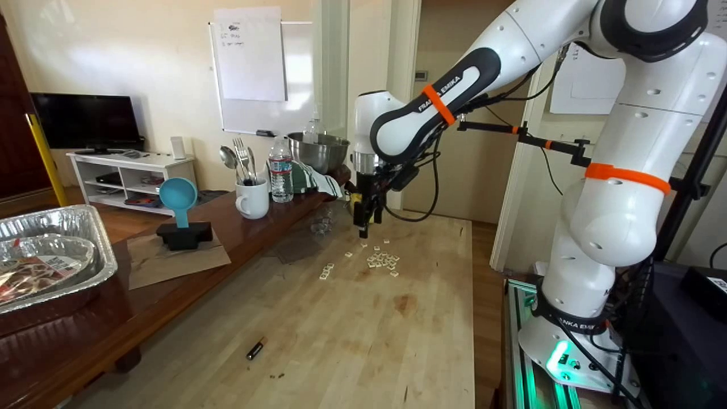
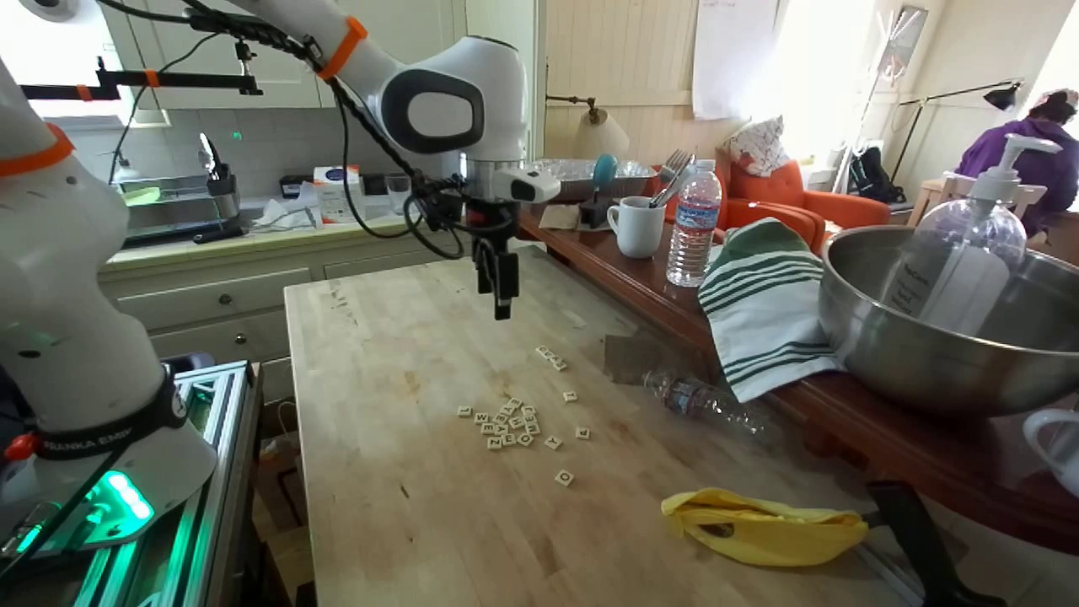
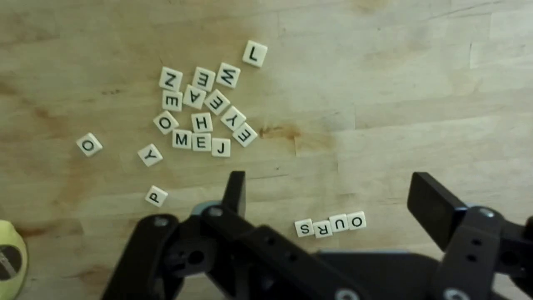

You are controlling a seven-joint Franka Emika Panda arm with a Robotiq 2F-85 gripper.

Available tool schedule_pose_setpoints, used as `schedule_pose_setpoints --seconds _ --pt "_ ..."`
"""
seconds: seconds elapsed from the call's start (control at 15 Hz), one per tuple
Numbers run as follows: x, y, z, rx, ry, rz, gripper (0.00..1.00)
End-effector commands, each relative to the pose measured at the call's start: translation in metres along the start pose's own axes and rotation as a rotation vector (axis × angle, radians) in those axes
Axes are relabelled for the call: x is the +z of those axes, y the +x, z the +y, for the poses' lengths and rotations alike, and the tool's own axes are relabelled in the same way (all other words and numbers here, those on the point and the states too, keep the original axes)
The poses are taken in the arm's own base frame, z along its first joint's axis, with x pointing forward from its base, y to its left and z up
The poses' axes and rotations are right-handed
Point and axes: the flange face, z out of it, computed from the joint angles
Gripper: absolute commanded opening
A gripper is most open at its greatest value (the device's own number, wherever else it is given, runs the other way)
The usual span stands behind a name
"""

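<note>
My gripper (image 3: 327, 187) is open and empty, with its fingers wide apart above the wooden table. It also shows in both exterior views (image 1: 368, 224) (image 2: 497, 295), raised off the surface. A short row of cream letter tiles (image 3: 338, 222) reading OURS lies upside down between the fingers in the wrist view. The row also shows in both exterior views (image 1: 325, 271) (image 2: 551, 358). A loose cluster of tiles (image 3: 201, 122) lies up and left of the fingers. Separate tiles with L (image 3: 255, 53), O (image 3: 89, 144), Y (image 3: 150, 154) and P (image 3: 156, 196) lie around it. The gripper touches none.
A yellow banana-like pouch (image 2: 763, 531) lies near a black handle (image 2: 923, 539). A clear plastic bottle (image 2: 700, 400) lies by the raised brown ledge (image 1: 238, 244). The ledge bears a mug (image 1: 252, 199), a water bottle (image 1: 281, 173), a towel (image 2: 763, 308) and a steel bowl (image 2: 936, 362). A battery (image 1: 255, 350) lies on the table.
</note>
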Motion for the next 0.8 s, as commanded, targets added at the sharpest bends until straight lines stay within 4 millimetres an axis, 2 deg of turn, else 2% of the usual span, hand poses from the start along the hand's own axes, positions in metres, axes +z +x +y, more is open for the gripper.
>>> schedule_pose_setpoints --seconds 0.0,0.4,0.47,0.53,0.73 --pt "0.029 0.031 -0.005 -0.084 0.006 0.044 1.00" --pt "0.064 0.062 0.005 -0.196 0.041 0.065 1.00" --pt "0.065 0.065 0.005 -0.176 0.064 0.038 1.00" --pt "0.058 0.053 0.003 -0.170 0.034 0.056 1.00" --pt "0.063 0.062 0.004 -0.169 0.048 0.053 1.00"
